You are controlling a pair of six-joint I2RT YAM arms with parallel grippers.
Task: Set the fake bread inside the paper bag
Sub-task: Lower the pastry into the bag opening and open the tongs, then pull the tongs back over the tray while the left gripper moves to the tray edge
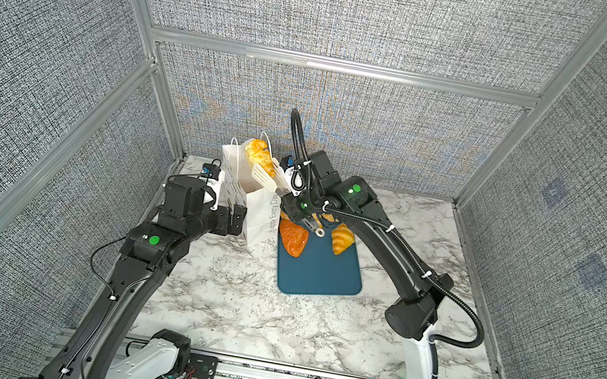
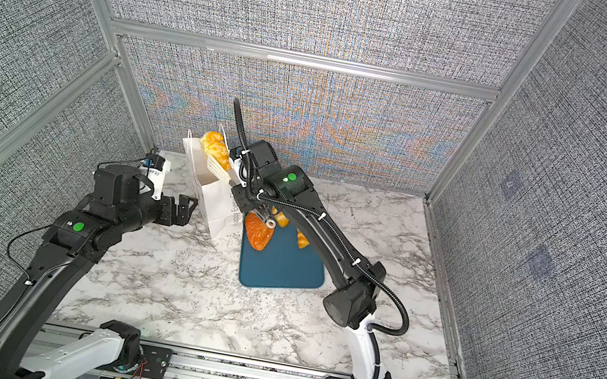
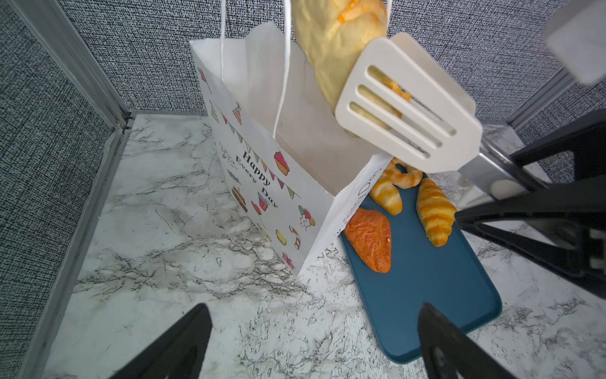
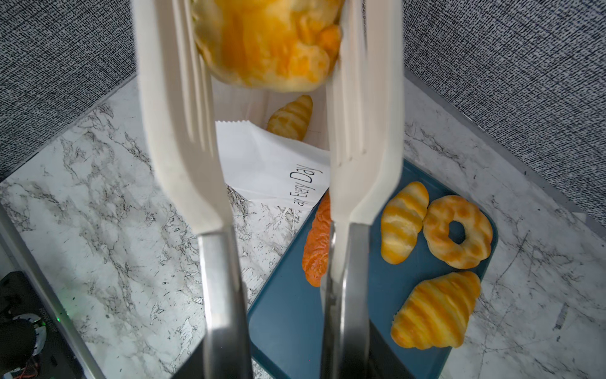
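A white paper bag [image 1: 260, 219] [image 2: 216, 207] [image 3: 262, 170] stands open at the back. Over its mouth my right gripper [image 1: 296, 206] [image 4: 288, 361] is shut on the handles of white slotted tongs [image 1: 266, 175] [image 3: 410, 108] [image 4: 183, 131]. A golden fake bread [image 1: 257, 153] [image 2: 212, 145] [image 3: 334, 49] [image 4: 272, 46] sits between the tong blades. Another croissant [image 4: 290, 118] lies inside the bag. My left gripper [image 1: 235, 220] [image 2: 184, 207] [image 3: 314, 308] is open and empty beside the bag's left wall.
A dark-teal tray [image 1: 320, 276] [image 3: 426, 295] [image 4: 295, 321] lies right of the bag. On it are a reddish triangle [image 1: 293, 237] [image 3: 370, 239], a ring [image 4: 457, 231], a ridged roll [image 4: 403, 223] and a croissant [image 1: 341, 239] [image 4: 436, 311]. Fabric walls enclose the marble table.
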